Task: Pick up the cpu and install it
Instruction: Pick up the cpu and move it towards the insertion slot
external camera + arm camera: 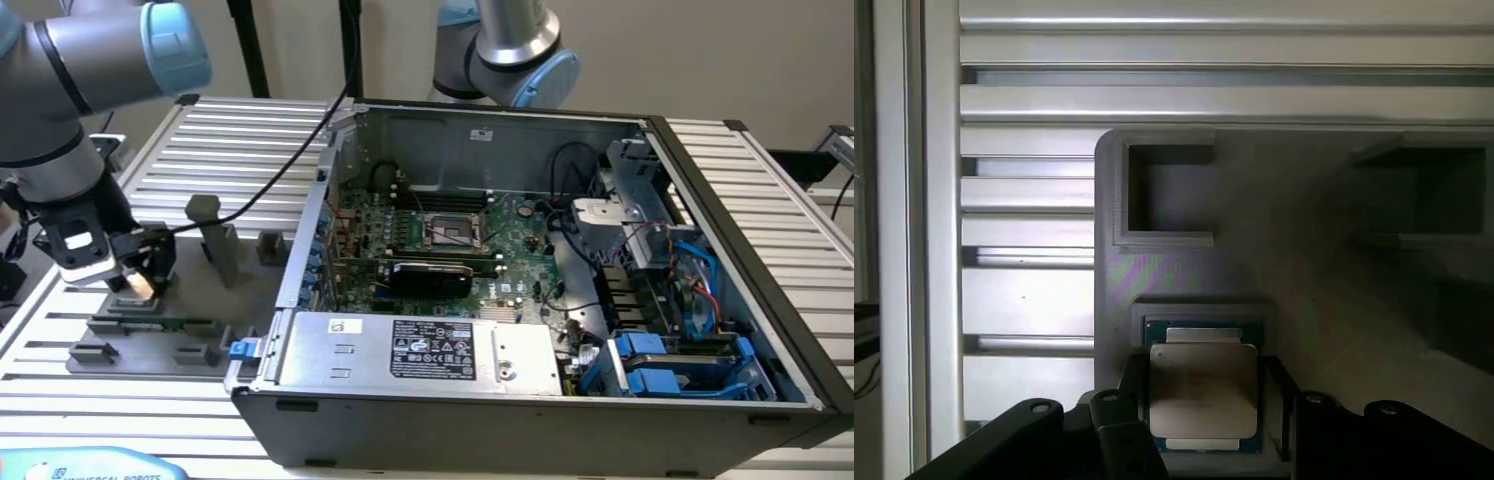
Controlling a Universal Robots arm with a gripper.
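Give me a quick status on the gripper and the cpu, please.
Gripper low over the grey fixture, exterior view's left. Cpu flat in its fixture pocket, just below the gripper. Nothing lying on the cpu.

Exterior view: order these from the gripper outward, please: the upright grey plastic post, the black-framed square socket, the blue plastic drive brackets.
From the gripper, at the exterior view's left:
1. Upright grey plastic post, right beside it.
2. Black-framed square socket, in the middle of the open computer case.
3. Blue plastic drive brackets, in the case's corner at the exterior view's right.
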